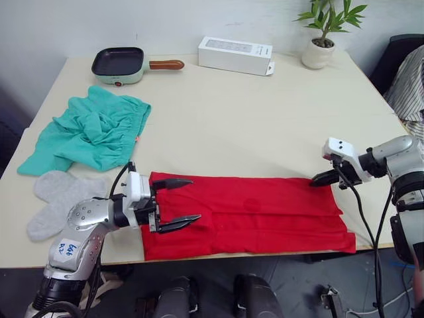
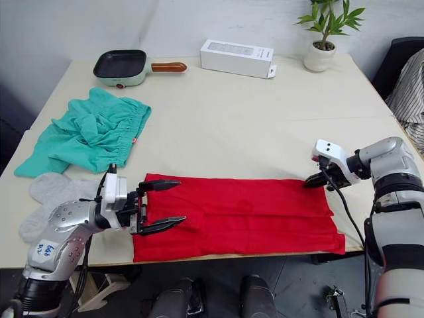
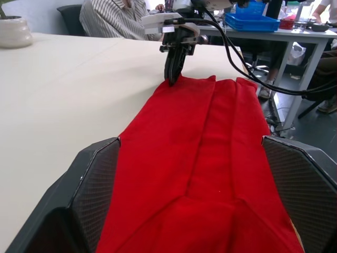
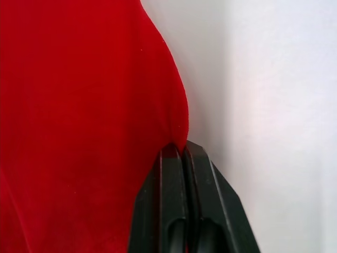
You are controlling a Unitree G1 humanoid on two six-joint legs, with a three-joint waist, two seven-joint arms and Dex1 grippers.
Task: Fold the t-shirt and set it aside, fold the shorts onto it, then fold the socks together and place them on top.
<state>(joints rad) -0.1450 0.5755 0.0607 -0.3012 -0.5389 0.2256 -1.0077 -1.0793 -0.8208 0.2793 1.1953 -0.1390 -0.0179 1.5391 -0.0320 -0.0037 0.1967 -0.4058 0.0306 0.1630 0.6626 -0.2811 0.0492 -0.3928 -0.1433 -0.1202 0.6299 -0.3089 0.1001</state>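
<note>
Spread wide, the left gripper [image 1: 173,204] hovers over the left end of the t-shirt [image 1: 265,212], which lies as a long red band along the near edge of the table [image 1: 265,119]; the right gripper [image 1: 324,177] is pressed together at the band's far right corner. In the head views the shorts [image 1: 93,132] lie crumpled toward the far left, the socks [image 1: 59,199] just beside them nearer the robot, and a pan [image 1: 119,63] at the back holds nothing. Seen from the left wrist, both fingers [image 3: 95,190] straddle the red cloth with nothing between them. From the right wrist, the closed tips pinch the shirt's edge. Judging by this, the shirt fold is half done; next the left needs to close on its end before the ends are brought together.
</note>
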